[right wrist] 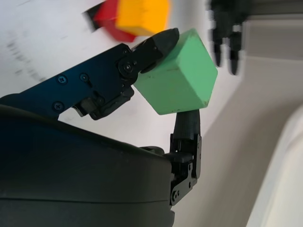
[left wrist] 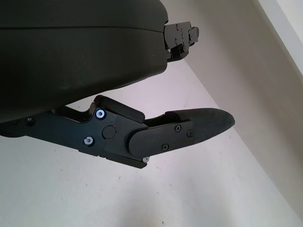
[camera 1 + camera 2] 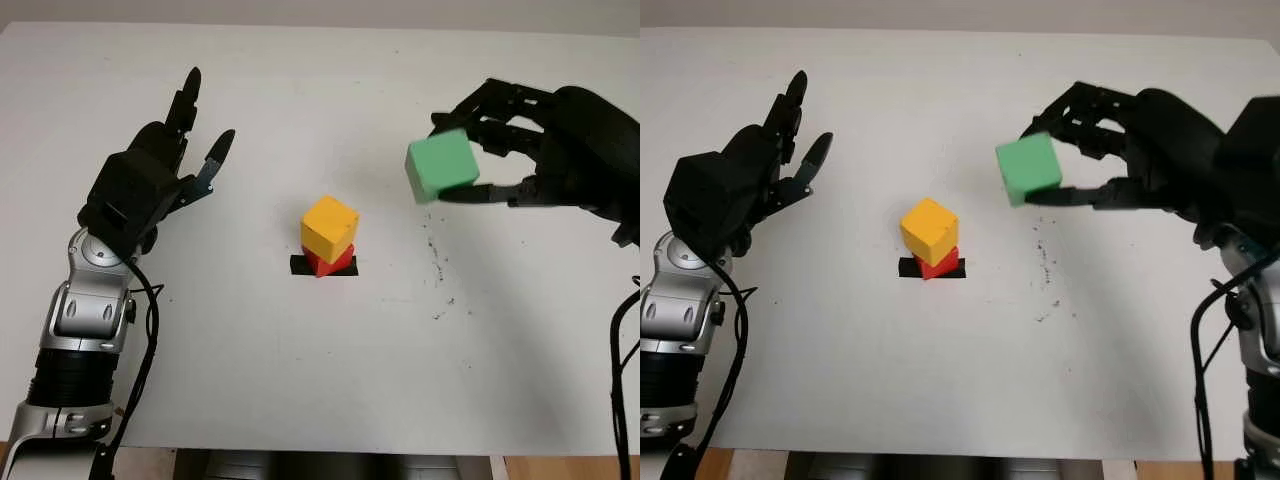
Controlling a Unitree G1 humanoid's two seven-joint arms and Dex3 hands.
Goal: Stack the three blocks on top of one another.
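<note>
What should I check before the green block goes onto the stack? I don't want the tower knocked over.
1. Right hand grips green block: ok, lifted off the table.
2. Yellow block sits on red block: ok, though turned relative to it.
3. Yellow top face is free: ok.
4. Green block is above the stack: not ok, it is off to the right.
5. Left hand is away from the stack: ok, open.
6. Grip firmness: cannot tell.

even bright light — soft shadows, blurred wrist background
</note>
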